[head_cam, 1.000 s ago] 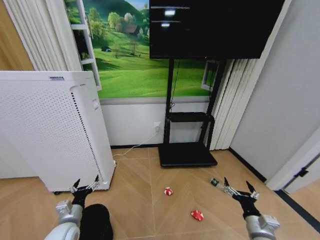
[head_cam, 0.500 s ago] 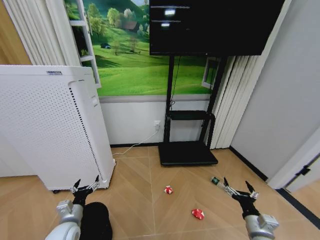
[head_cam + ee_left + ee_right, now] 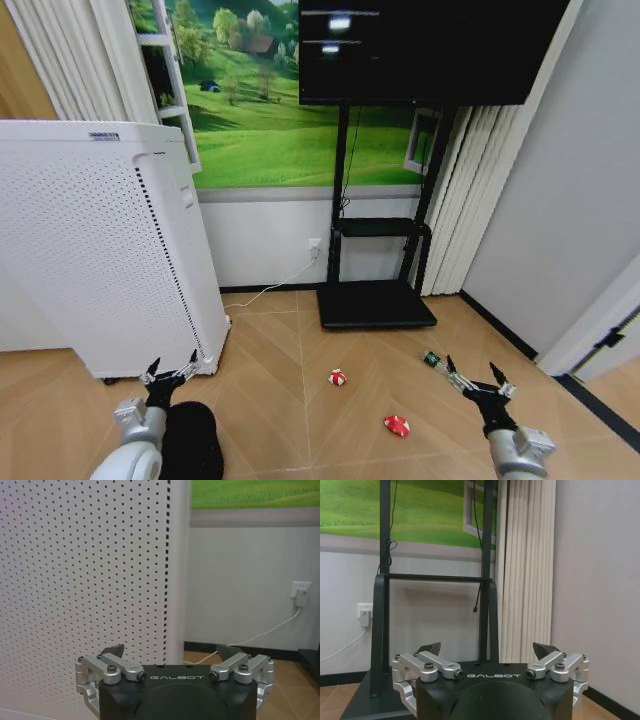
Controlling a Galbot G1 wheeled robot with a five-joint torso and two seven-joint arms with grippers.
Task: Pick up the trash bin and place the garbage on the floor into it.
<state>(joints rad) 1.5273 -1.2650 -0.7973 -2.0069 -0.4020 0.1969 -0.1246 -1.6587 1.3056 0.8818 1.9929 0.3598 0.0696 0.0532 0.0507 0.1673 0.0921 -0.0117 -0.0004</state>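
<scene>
Landmark: the tall white perforated appliance [image 3: 100, 250] stands on the wood floor [image 3: 290, 420] against the wall.
Trash bin: the trash bin [image 3: 190, 440], black and round, sits on the floor just in front of the appliance's near corner, right beside the left arm.
Left gripper: the left gripper [image 3: 170, 375] hangs low in front of the appliance's lower corner, just above the bin, fingers spread wide apart and holding nothing; in the left wrist view [image 3: 170, 652] it faces the perforated panel.
Right gripper: the right gripper [image 3: 472, 375] hangs low, far from the appliance across the floor, fingers spread wide and empty; in the right wrist view [image 3: 486, 647] it faces the black TV stand [image 3: 432, 630].
Garbage: a red-and-white can [image 3: 338, 378] lies on the floor well away from the appliance, toward the TV stand; a second red-and-white piece [image 3: 396, 426] lies farther out and nearer the robot; the green bottle [image 3: 432, 359] lies farthest from the appliance, just beside the right gripper's fingertips.
</scene>
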